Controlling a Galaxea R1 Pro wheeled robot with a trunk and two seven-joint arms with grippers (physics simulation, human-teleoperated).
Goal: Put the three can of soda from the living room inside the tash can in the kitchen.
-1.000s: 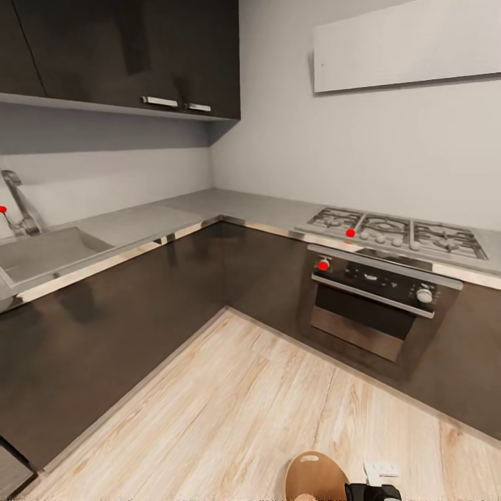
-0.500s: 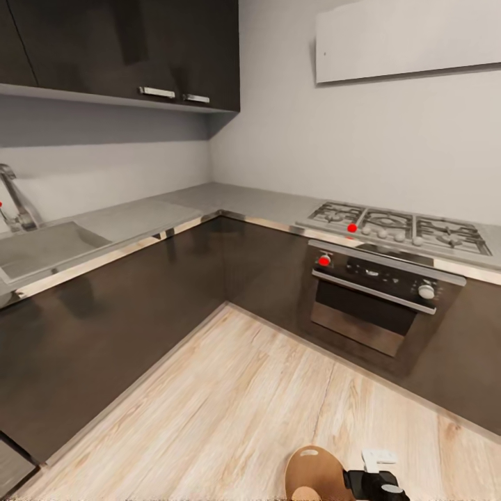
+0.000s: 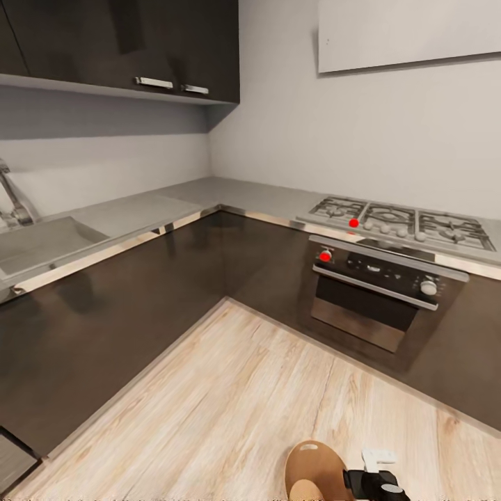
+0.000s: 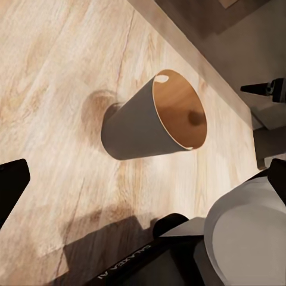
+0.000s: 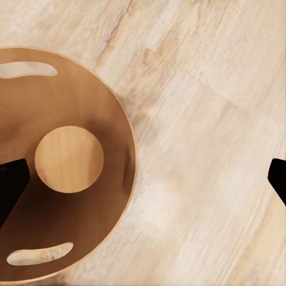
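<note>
Standing in the kitchen, tash can (image 3: 314,470) at the frame's bottom edge beside the right hand (image 5: 143,179), whose fingers look spread with nothing between. Left hand (image 4: 143,179): spread, unloaded too. No cans visible, so I'd guess fetching another comes next.

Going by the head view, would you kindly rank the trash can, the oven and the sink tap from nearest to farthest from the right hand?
1. Trash can: on the floor just beside the right hand, toward the robot's left.
2. Oven: ahead, under the hob.
3. Sink tap: far to the left, on the counter.
</note>
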